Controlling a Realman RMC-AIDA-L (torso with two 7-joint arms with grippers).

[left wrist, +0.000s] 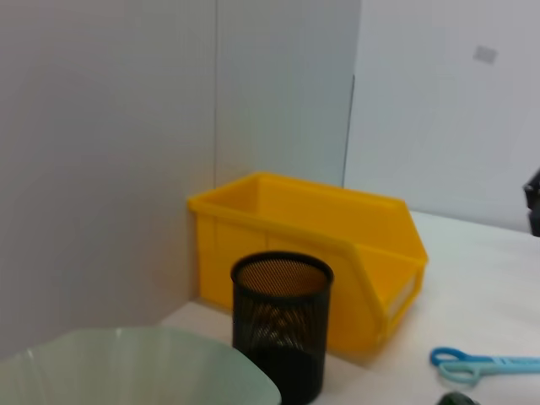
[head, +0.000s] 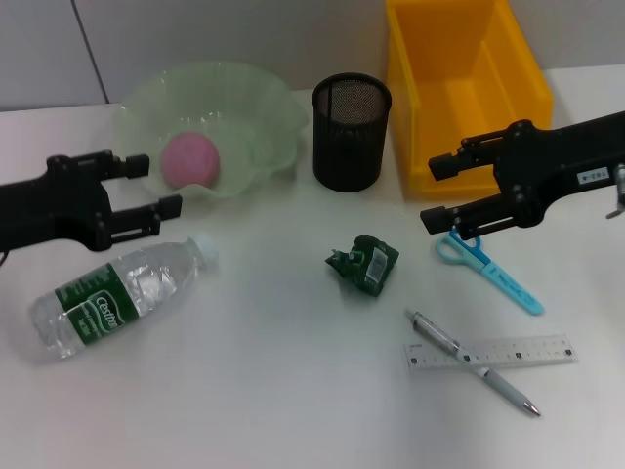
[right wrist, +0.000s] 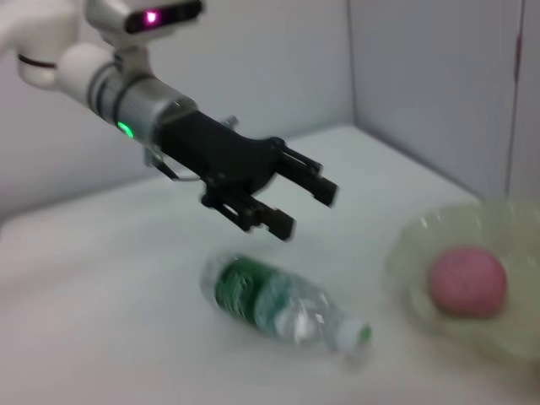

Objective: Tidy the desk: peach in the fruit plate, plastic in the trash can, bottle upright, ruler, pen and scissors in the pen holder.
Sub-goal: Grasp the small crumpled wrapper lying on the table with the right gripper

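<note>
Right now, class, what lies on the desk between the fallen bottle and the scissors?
In the head view, the crumpled green plastic lies between the bottle and the scissors; otherwise bare desk.

White table carried: far L green fruit plate, mesh pen holder centre, yellow bin far R. Near L bottle on its side; crumpled plastic mid; scissors, pen, ruler near R.

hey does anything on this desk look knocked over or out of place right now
Yes. The water bottle lies on its side below the left gripper. A crumpled green wrapper sits mid-desk, and the scissors, pen and ruler lie loose outside the pen holder.
</note>
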